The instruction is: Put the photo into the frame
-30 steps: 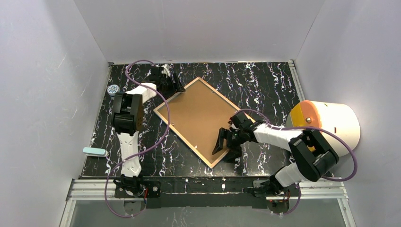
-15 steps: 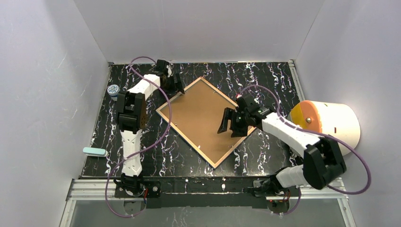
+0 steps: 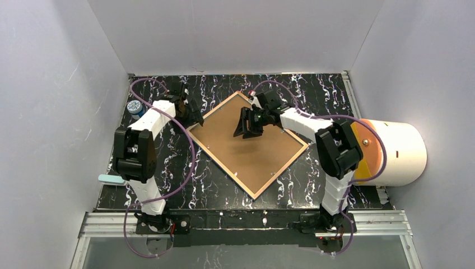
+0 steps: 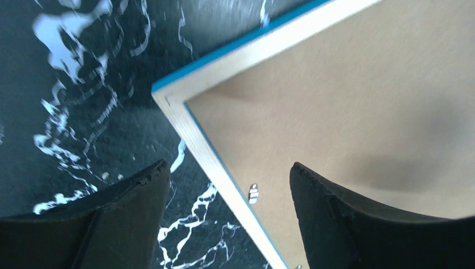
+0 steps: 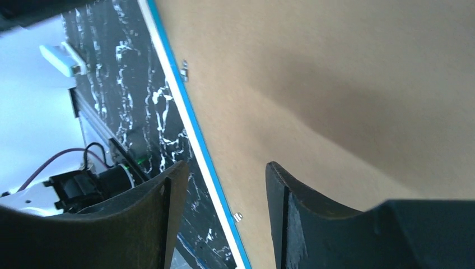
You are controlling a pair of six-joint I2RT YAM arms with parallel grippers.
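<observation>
Frame [image 3: 255, 194] face down, brown board [image 3: 246, 154] up; I see no photo. Left claw [image 4: 228, 168] wide astride left corner, likely bracing; right claw [image 5: 227, 166] wide over board, empty.

Overhead looks down; wrist views hug frame [image 4: 203, 157]

There is one table [image 3: 313, 89] with a black marbled top. On it lies one picture frame [image 3: 220, 164], filled by one brown backing board [image 3: 252, 154]. There are two arms, a left arm [image 3: 134, 151] and a right arm [image 3: 336, 148]. They carry one left gripper [image 4: 227, 168] and one right gripper [image 5: 225, 168], each with two black fingers [image 4: 129, 213]. Small metal tabs [image 4: 253, 193] on the frame's back number one in the left wrist view and two in the right. Around the edges are one white cylinder [image 3: 400, 151] with an orange end, one small round blue-and-white thing [image 3: 133, 106] and one pale blue bar [image 3: 112, 179].
</observation>
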